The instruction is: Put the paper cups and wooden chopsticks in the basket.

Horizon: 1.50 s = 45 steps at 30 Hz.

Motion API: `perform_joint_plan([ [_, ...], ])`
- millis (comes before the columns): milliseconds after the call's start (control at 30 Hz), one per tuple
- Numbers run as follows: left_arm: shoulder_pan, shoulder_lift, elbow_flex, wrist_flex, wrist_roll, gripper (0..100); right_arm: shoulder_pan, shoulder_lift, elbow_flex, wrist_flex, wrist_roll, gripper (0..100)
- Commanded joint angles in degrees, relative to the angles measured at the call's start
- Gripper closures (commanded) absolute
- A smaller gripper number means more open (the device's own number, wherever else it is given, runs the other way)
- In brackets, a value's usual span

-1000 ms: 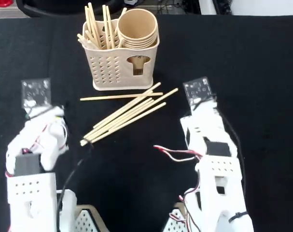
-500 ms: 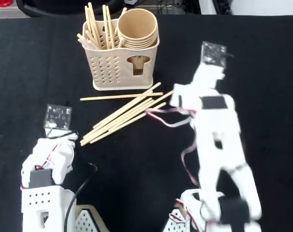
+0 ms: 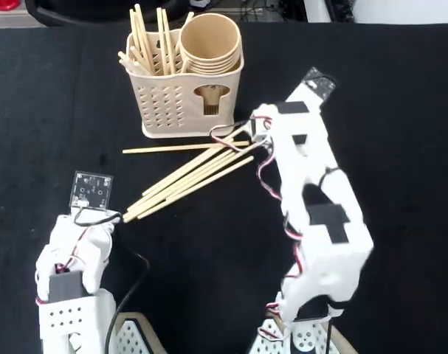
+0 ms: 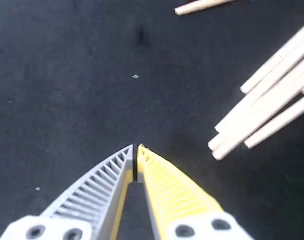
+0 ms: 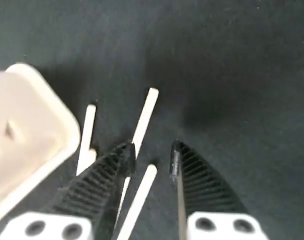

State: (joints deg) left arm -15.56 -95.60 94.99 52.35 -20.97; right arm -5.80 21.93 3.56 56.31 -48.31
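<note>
at the near left we see the left arm (image 3: 69, 258) low over the black table (image 3: 401, 110). its left gripper (image 4: 136, 148) has both jaws pressed together, tip to tip, pinching nothing, just above the bare cloth. a little to the right lie the near ends of the loose chopsticks (image 3: 187, 179), a bundle flat on the table that slants away toward the far right. in the left wrist view those ends sit near the left gripper but apart from it. one single chopstick (image 3: 183, 148) lies almost crosswise, just in front of the basket (image 3: 181, 110), and meets the bundle near its far end. the basket stands upright at the far middle of the table. its left compartment holds upright chopsticks (image 3: 144, 37), and its right compartment holds a stack of paper cups (image 3: 210, 40), mouths up. further right, the right arm (image 3: 308, 173) stretches from the near edge toward the far ends of the bundle. the right gripper (image 5: 150, 150) is down at those ends with its jaws slightly spread. chopstick ends lie between and beside the jaws, and we cannot tell whether either jaw touches them. a corner of the basket is close by.
</note>
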Motion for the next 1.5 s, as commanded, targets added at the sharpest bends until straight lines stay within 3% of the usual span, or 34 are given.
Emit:
perform_joint_plan([
  [0, -0.57, -2.9, 0.84, -0.35, -0.44, 97, 0.88, 2.33, -6.11, 0.88, -1.67, 86.4],
  [267, -0.4, -4.4, 0.4, 2.99, -0.44, 97, 0.97, 9.63, -16.84, 9.49, -4.31, 86.6],
  [400, -0.4, -4.4, 0.04, 3.25, -0.44, 97, 1.05, 15.43, -23.96, 14.07, -4.48, 92.3],
  [1000, -0.57, -4.4, 0.04, 3.25, -0.44, 97, 3.69, 31.43, -46.55, 28.22, -5.63, 91.7],
  [1267, -0.66, -4.4, 0.04, 3.25, -0.44, 97, 3.52, 34.95, -50.07, 29.8, -0.79, 91.8],
  [1367, -0.48, -4.4, 0.04, 3.25, -0.44, 97, 3.69, 34.86, -51.47, 32.53, 0.0, 98.7],
  [1467, -0.4, -4.4, 0.13, 3.25, -0.44, 97, 4.04, 34.95, -54.9, 34.81, 0.18, 98.8],
])
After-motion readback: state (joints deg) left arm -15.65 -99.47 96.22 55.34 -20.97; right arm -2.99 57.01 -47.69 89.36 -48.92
